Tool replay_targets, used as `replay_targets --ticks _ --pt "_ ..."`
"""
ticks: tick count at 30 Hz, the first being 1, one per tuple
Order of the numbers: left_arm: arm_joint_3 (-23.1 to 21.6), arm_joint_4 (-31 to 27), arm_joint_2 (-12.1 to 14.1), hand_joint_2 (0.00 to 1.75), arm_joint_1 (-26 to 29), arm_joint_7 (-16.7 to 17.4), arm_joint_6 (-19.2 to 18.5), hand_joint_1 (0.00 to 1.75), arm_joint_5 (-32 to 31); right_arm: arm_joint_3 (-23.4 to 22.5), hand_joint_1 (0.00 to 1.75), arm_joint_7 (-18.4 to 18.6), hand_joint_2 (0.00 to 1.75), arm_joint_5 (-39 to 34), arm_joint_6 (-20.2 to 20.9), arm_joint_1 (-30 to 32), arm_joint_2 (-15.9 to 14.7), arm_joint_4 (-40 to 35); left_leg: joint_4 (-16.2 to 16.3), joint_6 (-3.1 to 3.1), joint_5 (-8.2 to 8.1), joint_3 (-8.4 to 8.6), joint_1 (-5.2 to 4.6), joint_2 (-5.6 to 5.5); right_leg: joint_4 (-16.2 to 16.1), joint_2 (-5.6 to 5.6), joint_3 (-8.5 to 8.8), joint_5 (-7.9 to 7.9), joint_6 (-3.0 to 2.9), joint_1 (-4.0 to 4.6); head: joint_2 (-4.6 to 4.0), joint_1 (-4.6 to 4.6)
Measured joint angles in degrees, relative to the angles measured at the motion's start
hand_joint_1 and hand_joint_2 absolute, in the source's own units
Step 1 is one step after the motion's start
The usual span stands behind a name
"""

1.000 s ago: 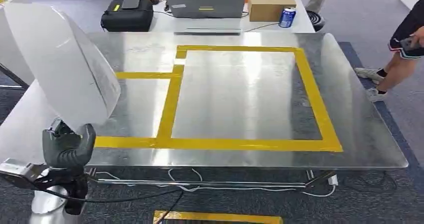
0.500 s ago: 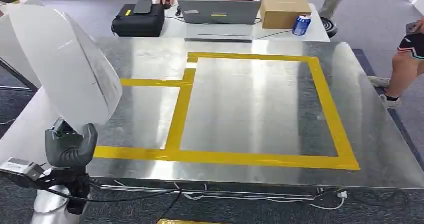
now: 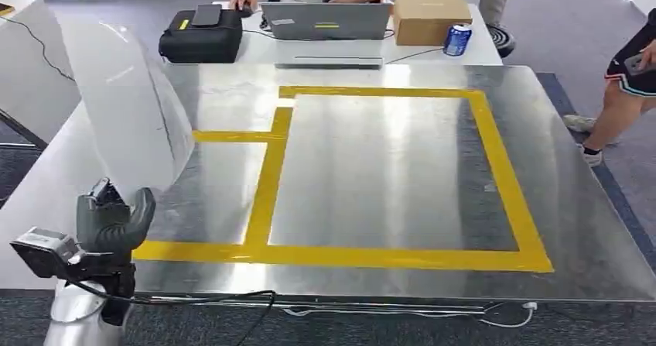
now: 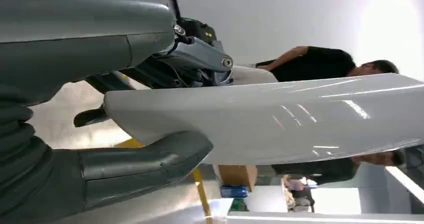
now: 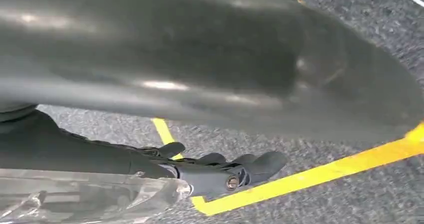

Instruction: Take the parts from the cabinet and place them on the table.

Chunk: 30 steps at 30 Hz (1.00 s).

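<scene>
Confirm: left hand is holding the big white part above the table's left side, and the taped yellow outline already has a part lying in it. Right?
Not quite. The left hand does hold the white part above the left side of the table, but the head view shows only bare metal inside the yellow tape outline; no part lies there yet.

- Left arm enters at lower left of the head view, forearm upright, wrist camera sticking out to the side.
- Left hand (image 3: pixel 112 220) raised, thumb and fingers clamped on the lower edge of the white part (image 3: pixel 128 106).
- Right hand (image 5: pixel 220 173) hangs low over the floor, fingers loosely extended, nothing in them.
</scene>
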Motion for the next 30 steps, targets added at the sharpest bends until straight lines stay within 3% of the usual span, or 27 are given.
replay_targets --ticks 2,5,9,11,13,17,26,30 --pt "0.77 1.23 0.83 1.75 -0.68 0.62 0.24 1.75 -0.77 0.00 0.00 0.11 0.00 0.20 0.00 0.05 0.00 0.00 -0.23 0.02 0.04 0.13 -0.03 -0.01 -0.08 -0.09 -0.10 -0.07 -1.41 0.15 0.00 0.22" --pt "1.64 3.07 1.86 1.75 -2.27 3.98 2.45 1.75 -5.78 0.00 0.00 0.24 0.00 0.46 0.04 -0.01 0.00 0.00 -0.23 0.51 -0.13 0.23 -0.16 -0.16 -0.65 -0.21 0.34 0.07 -1.17 0.10 0.00 0.20" --pt "2.06 6.76 4.64 1.75 -5.13 8.68 8.11 1.75 -20.30 0.00 0.00 0.54 0.00 1.18 0.17 -0.15 0.00 0.00 -0.21 0.69 -0.15 0.20 -0.20 -0.14 -1.17 -0.16 0.87 0.41 -0.31 0.06 0.00 0.18" --pt "2.06 8.55 6.23 1.75 -6.44 8.31 10.03 1.75 -26.13 0.00 0.00 0.59 0.00 1.57 0.31 -0.09 0.00 0.00 -0.20 0.78 -0.16 0.20 -0.20 -0.13 -1.24 -0.14 0.88 0.39 0.05 0.02 0.00 0.16" --pt "1.53 9.60 8.38 1.75 -7.05 5.66 9.22 1.75 -27.92 0.00 0.00 0.48 0.00 1.86 0.68 -0.11 0.00 0.00 -0.20 0.80 -0.15 0.20 -0.20 -0.12 -1.26 -0.14 0.87 0.35 0.38 0.01 0.00 0.16" --pt "1.01 10.72 10.84 1.75 -7.42 3.96 8.94 1.75 -29.14 0.00 0.00 0.46 0.00 2.03 0.94 -0.11 0.00 0.00 -0.21 0.81 -0.13 0.24 -0.17 -0.12 -1.22 -0.12 0.81 0.34 0.43 0.04 0.00 0.14" --pt "-2.64 12.77 15.49 1.75 -8.25 8.39 14.18 1.75 -50.44 0.00 0.00 0.52 0.00 3.04 1.40 -0.11 0.00 0.00 -0.31 0.71 0.00 0.31 -0.04 -0.11 -1.05 -0.10 0.76 0.33 0.39 0.18 0.00 0.13" --pt "-4.33 13.80 17.34 1.75 -8.12 8.00 14.73 1.75 -53.89 0.00 0.00 0.55 0.00 3.50 1.42 -0.12 0.00 0.00 -0.32 0.71 0.01 0.32 -0.01 -0.11 -1.03 -0.12 0.77 0.33 0.38 0.19 -0.02 0.14"
